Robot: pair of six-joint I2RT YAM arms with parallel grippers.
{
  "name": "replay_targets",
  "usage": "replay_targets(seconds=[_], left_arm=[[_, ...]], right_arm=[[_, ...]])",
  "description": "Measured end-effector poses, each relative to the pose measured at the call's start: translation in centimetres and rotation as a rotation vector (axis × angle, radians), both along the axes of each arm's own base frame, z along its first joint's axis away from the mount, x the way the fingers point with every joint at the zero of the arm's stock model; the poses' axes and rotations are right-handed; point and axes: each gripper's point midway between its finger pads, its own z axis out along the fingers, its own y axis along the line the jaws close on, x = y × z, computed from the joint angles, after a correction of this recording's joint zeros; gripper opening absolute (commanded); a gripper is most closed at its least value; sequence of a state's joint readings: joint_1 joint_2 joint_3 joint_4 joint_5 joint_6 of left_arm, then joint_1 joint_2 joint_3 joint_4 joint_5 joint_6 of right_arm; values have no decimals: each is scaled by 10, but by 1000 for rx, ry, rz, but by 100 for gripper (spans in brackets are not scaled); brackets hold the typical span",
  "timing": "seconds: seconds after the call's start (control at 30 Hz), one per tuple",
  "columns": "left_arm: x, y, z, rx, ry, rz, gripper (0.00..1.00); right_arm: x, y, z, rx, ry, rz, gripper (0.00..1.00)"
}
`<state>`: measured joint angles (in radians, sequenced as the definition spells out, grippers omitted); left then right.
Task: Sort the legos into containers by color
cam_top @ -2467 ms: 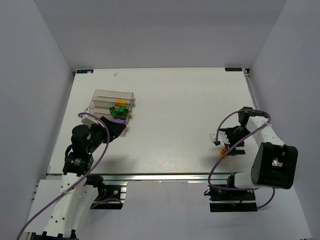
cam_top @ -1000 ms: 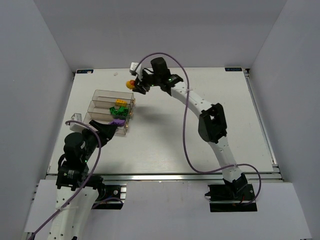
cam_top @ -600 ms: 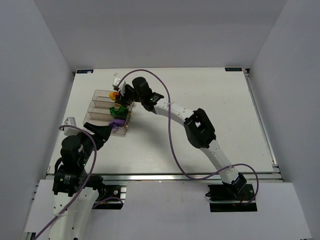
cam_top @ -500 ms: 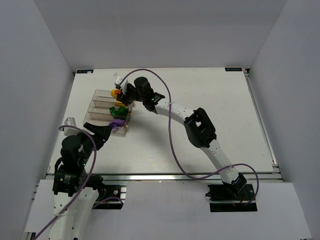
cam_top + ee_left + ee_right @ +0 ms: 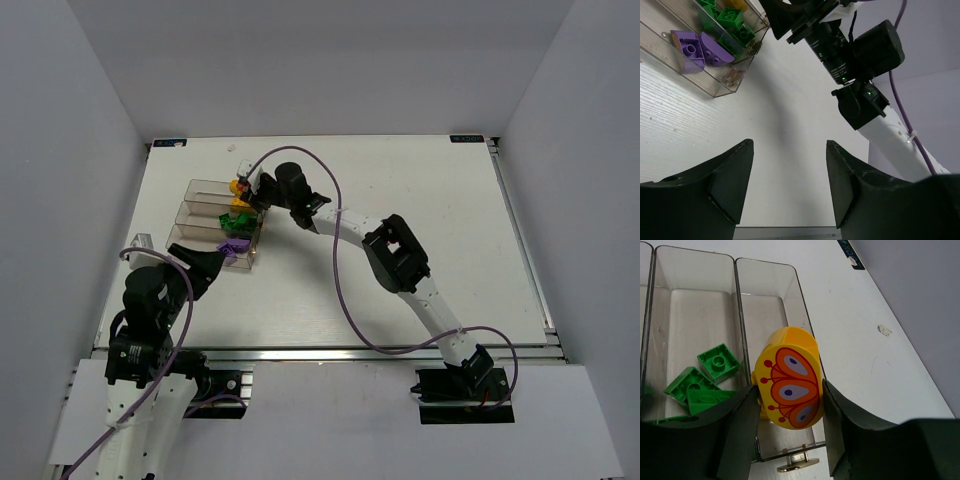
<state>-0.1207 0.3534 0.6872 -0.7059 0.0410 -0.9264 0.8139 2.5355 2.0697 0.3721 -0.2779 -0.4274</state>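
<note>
The containers are three clear boxes in a row at the table's left. My right gripper is shut on a yellow lego with an orange butterfly print, over the end of the outermost box. Green legos lie in the middle box. Purple legos lie in the box nearest my left gripper, which is open with nothing in it, over bare table in front of the containers. Another yellow lego shows by the green ones.
My right arm stretches across the middle of the table from its base at the near right. A brass clasp sticks out at the containers' end. White walls close in the table on three sides.
My right arm has swung from the table's near right to the containers with the yellow lego in its grip, then lowered over the outermost box. My left gripper has shifted a little to the left.
</note>
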Motion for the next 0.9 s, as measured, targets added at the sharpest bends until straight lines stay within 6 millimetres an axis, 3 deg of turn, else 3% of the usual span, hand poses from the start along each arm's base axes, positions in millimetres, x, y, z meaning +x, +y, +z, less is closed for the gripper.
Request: replay_targets(seconds=[0.1, 0.17, 0.2, 0.3, 0.6, 0.7, 0.8, 0.9], left_arm=[[-1, 0, 3, -8, -6, 2, 70], [-1, 0, 5, -12, -9, 3, 70], [-1, 0, 5, -15, -9, 4, 70], [-1, -1, 6, -23, -10, 3, 70], [-1, -8, 14, -42, -44, -34, 67], [-1, -13, 20, -37, -69, -69, 71], [0, -20, 25, -23, -95, -120, 79], [5, -28, 26, 0, -107, -177, 85]], right_arm=[[-1, -1, -8, -13, -1, 3, 61], [-1, -1, -8, -14, -9, 4, 67], [0, -1, -8, -14, -10, 4, 77], [0, -1, -6, -9, -15, 8, 88], [-3, -9, -2, -17, 74, -5, 89], [-9, -26, 24, -25, 159, -36, 89], [-21, -60, 76, -24, 242, -84, 89], [-45, -113, 139, -10, 311, -136, 89]])
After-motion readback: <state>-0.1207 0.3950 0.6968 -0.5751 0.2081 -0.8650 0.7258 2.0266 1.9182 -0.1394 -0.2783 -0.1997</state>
